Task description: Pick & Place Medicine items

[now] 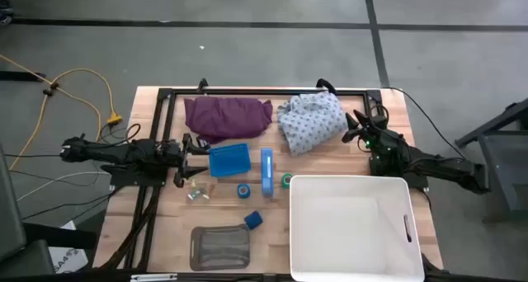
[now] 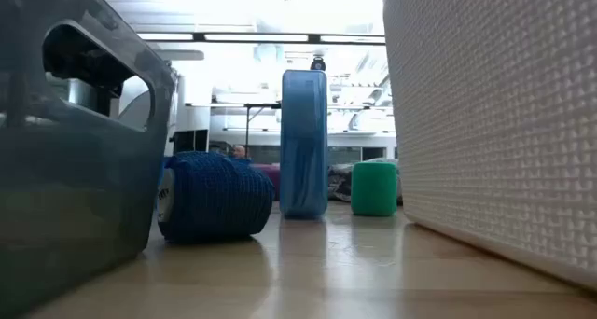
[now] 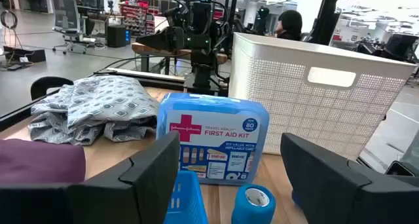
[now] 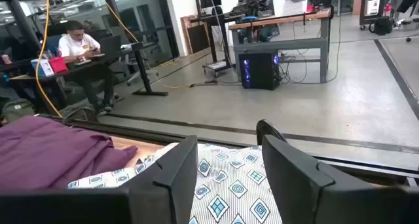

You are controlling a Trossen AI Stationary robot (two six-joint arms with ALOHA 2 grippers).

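Left gripper [image 1: 196, 160] hangs unclenched, empty, just beside the ribbed blue basket [image 1: 228, 160]. Right gripper [image 3: 159, 39], released too, sits near the table's [image 1: 165, 224] far edge over patterned cloth [image 1: 311, 121]. Blue roll [image 1: 243, 190], green roll [image 1: 285, 180], another blue roll and probably vials [image 1: 196, 193] lie mid-table beside the white perforated bin [image 1: 351, 228].

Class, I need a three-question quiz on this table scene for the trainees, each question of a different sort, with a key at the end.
1. True or false: the first aid kit stands on edge between the blue basket and the white bin.
2. Which cloth lies nearer the right gripper: A) the purple cloth, B) the patterned cloth?
3. Fill in: the green roll sits just beside the white bin's ____ corner, as seen in the high view.

Key: 1 true; 2 B; 3 top-left.
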